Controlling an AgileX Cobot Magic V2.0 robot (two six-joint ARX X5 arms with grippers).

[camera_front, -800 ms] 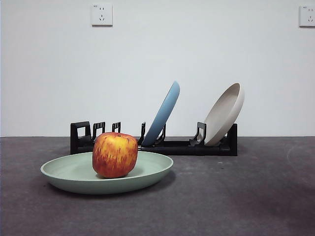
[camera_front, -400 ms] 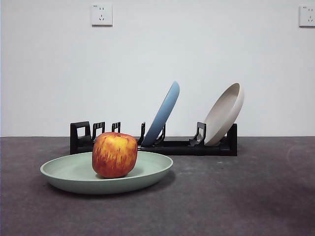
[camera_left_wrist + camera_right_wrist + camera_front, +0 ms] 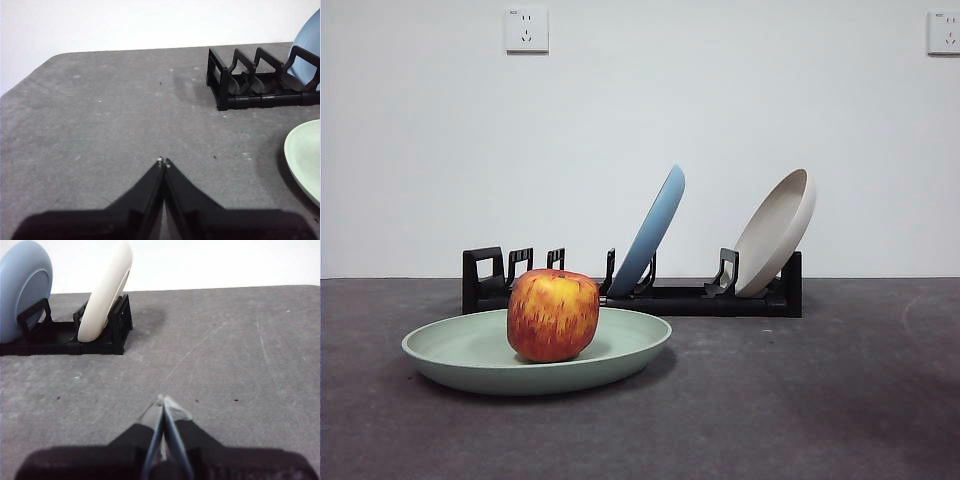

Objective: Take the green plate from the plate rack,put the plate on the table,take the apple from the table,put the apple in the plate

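The green plate (image 3: 480, 358) lies flat on the table (image 3: 800, 400) at the front left, and the red and yellow apple (image 3: 553, 314) sits upright in its middle. An edge of the green plate (image 3: 304, 160) shows in the left wrist view. Behind it stands the black plate rack (image 3: 650, 290), also seen as the plate rack (image 3: 250, 82) and the plate rack (image 3: 70, 335). My left gripper (image 3: 163, 161) is shut with nothing in it, above bare table beside the plate. My right gripper (image 3: 163, 401) is shut and empty, away from the rack's far end.
A blue plate (image 3: 652, 228) and a beige plate (image 3: 778, 230) lean in the rack's slots. The white wall behind carries two sockets (image 3: 527, 29). The table's edge (image 3: 30, 75) runs close to the left arm's side.
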